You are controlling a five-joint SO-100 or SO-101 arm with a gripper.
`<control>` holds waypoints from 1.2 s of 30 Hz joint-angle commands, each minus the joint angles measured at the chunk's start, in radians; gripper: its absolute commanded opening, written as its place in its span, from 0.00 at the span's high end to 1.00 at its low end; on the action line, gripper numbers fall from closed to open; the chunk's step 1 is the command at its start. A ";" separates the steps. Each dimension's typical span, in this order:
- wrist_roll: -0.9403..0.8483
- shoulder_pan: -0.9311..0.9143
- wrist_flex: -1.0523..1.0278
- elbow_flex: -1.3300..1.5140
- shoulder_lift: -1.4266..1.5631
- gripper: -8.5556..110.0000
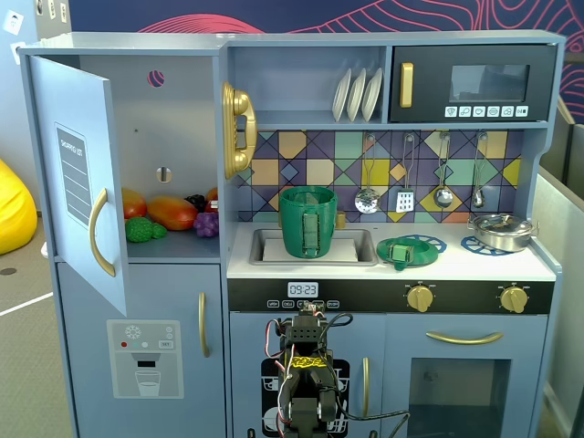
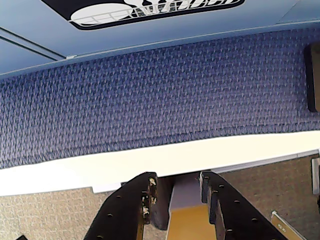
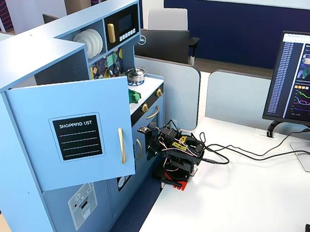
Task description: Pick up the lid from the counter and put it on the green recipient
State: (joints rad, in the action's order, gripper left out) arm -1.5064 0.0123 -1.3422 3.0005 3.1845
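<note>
The green lid [image 1: 401, 251] with its raised tab lies on the white counter, over a blue burner ring, to the right of the sink. It also shows as a green patch in a fixed view [image 3: 134, 96]. The tall dark-green pot [image 1: 307, 222] stands upright in the sink, strap handle facing front; the fridge door hides it in the side fixed view. My arm [image 1: 306, 374] sits folded low in front of the kitchen, on the white table [image 3: 177, 156]. My gripper [image 2: 178, 177] points down over the table edge, jaws a little apart and empty, far below the lid.
A silver pot [image 1: 500, 231] stands on the right burner ring. The fridge door [image 1: 82, 173] hangs open at the left, with toy fruit [image 1: 169, 214] inside. Utensils [image 1: 406, 196] hang on the back wall. A monitor [image 3: 299, 80] and cables lie on the table.
</note>
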 commanded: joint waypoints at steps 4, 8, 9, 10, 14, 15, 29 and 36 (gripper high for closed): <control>-0.015 -0.041 -0.190 -0.003 -0.006 0.93; -0.014 -0.041 -0.190 -0.003 -0.006 0.93; 0.002 -0.041 -0.183 -0.003 -0.006 0.93; 0.029 -0.041 -0.150 -0.005 -0.006 0.93; 0.057 -0.092 0.037 -0.084 -0.038 0.93; 0.055 -0.101 0.091 -0.137 -0.080 0.93; -0.183 -0.460 0.661 -0.713 -0.472 0.91; -0.170 -0.583 1.186 -0.586 -0.537 0.75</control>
State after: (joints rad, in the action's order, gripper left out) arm -1.6843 -0.5108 -0.4142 2.4022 2.6875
